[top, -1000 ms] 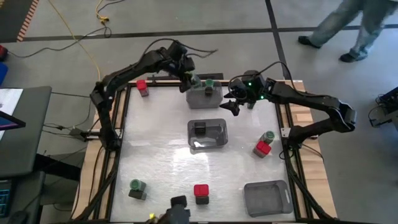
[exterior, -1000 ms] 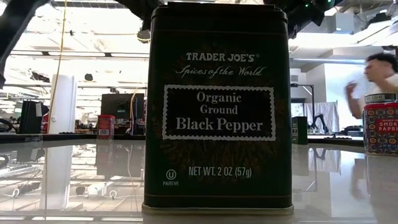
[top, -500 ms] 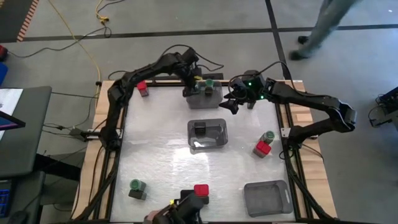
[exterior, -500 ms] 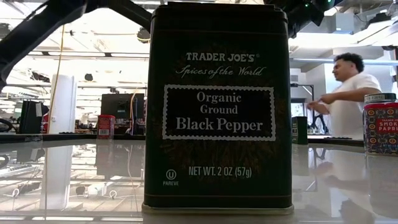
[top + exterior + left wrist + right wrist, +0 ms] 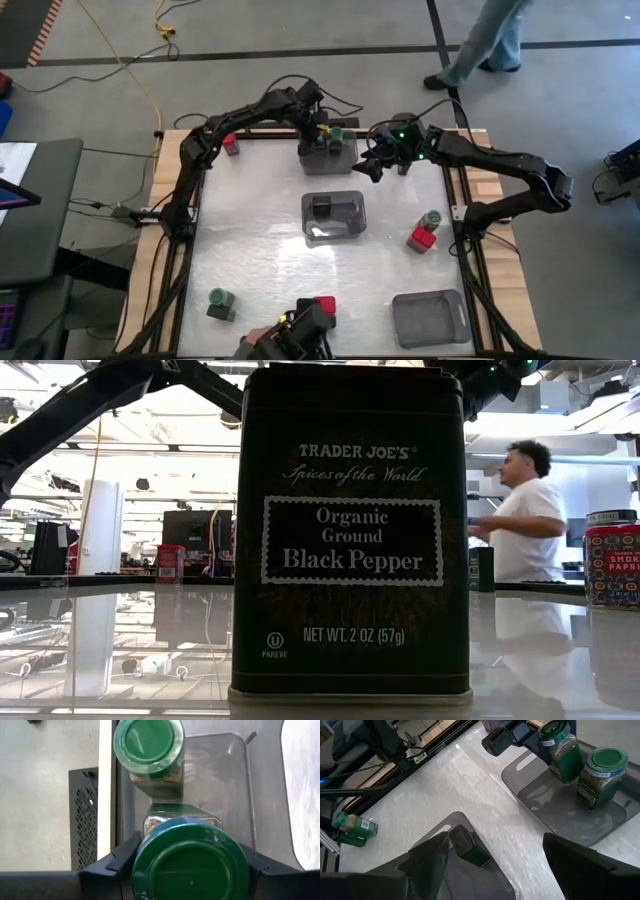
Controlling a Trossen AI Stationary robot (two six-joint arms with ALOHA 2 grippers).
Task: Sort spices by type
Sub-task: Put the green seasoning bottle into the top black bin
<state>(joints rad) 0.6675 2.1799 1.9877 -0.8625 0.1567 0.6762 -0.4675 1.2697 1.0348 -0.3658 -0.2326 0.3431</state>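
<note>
Green-capped jar going into the far bin

Black pepper tin point(image 5: 352, 530) filled the low view's centre; upper centre overhead, the left gripper point(image 5: 322, 132) had moved over the far bin point(image 5: 328, 152), pinching a green-capped jar point(image 5: 190, 862) beside another point(image 5: 148, 745), grip loosening. Right gripper point(image 5: 372, 166) waited spread.

Two dark, jointed robot arms seen from above.
The left arm point(image 5: 235, 120) and right arm point(image 5: 500, 165) are matte black with loose black cables looped near the wrists; green lights glow beside the right hand point(image 5: 372, 166); each hand's fingers point(image 5: 427, 857) are broad, black and angular.
</note>
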